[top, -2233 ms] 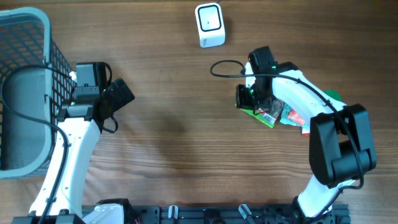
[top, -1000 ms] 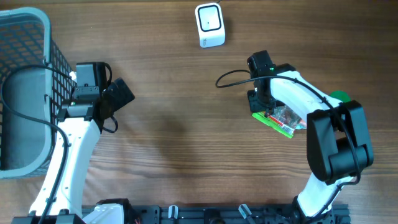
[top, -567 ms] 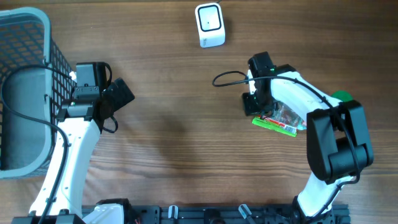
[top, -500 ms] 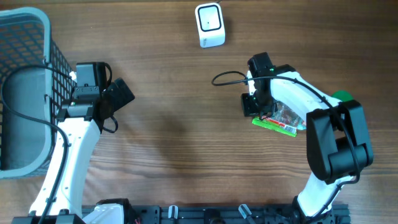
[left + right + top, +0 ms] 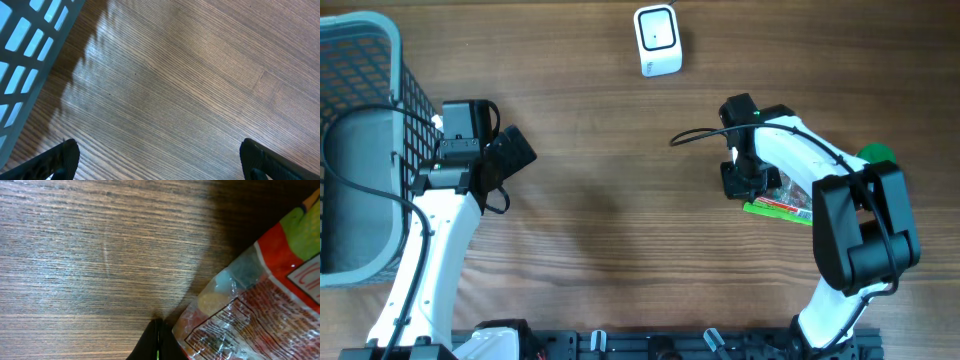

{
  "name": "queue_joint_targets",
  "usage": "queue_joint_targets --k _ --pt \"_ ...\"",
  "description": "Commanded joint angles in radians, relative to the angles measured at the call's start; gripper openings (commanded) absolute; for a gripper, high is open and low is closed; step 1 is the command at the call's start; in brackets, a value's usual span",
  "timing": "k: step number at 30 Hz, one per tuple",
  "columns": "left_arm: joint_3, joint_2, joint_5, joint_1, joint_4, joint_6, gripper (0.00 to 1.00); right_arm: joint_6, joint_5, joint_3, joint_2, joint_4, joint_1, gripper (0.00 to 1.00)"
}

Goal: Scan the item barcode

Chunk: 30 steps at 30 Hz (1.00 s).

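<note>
The item, a clear snack bag (image 5: 782, 200) with red and green print, lies flat on the wooden table at the right. In the right wrist view the bag (image 5: 255, 315) fills the lower right, with printed text showing through the film. My right gripper (image 5: 740, 182) is at the bag's left end. Its black fingers (image 5: 158, 330) are pressed together, with the bag's corner pinched between the tips. The white barcode scanner (image 5: 657, 40) stands at the back centre, well apart from the bag. My left gripper (image 5: 510, 150) hovers wide open over bare wood (image 5: 159, 150), holding nothing.
A grey mesh basket (image 5: 380, 40) fills the far left corner, and its wall (image 5: 20, 75) shows beside my left gripper. A green object (image 5: 875, 155) peeks out behind the right arm. A black cable (image 5: 695, 135) loops off the right wrist.
My right gripper has moved toward the front and right, and the bag has slid and turned with it, its green edge now lying closer to level. The left arm has not moved.
</note>
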Motion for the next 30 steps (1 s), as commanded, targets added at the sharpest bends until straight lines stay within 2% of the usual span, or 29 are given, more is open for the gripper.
queue_joint_targets --k 1,5,7,10,13,15,16,21,30 --pt "0.005 -0.007 -0.013 0.005 0.002 0.005 1.00 -0.021 -0.053 0.035 0.006 -0.002 0.002 0.04" --pt "0.005 -0.007 -0.013 0.005 0.002 0.005 1.00 -0.032 -0.130 0.093 -0.041 -0.001 0.001 0.04" --pt "0.005 -0.007 -0.013 0.005 0.002 0.005 1.00 -0.005 -0.127 0.117 -0.058 0.010 -0.006 0.10" --pt "0.005 -0.007 -0.013 0.005 0.002 0.005 1.00 0.016 -0.130 0.128 -0.071 0.059 -0.031 0.37" --pt "0.005 -0.007 -0.013 0.005 0.002 0.005 1.00 0.012 -0.130 0.128 -0.071 0.064 -0.045 0.71" --pt "0.005 -0.007 -0.013 0.005 0.002 0.005 1.00 0.012 -0.130 0.128 -0.071 0.063 -0.047 0.86" --pt "0.005 -0.007 -0.013 0.005 0.002 0.005 1.00 0.013 -0.130 0.128 -0.071 0.063 -0.047 1.00" --pt "0.005 -0.007 -0.013 0.005 0.002 0.005 1.00 0.012 -0.130 0.128 -0.071 0.115 -0.047 1.00" --pt "0.005 -0.007 -0.013 0.005 0.002 0.005 1.00 0.013 -0.130 0.128 -0.071 0.345 -0.047 1.00"
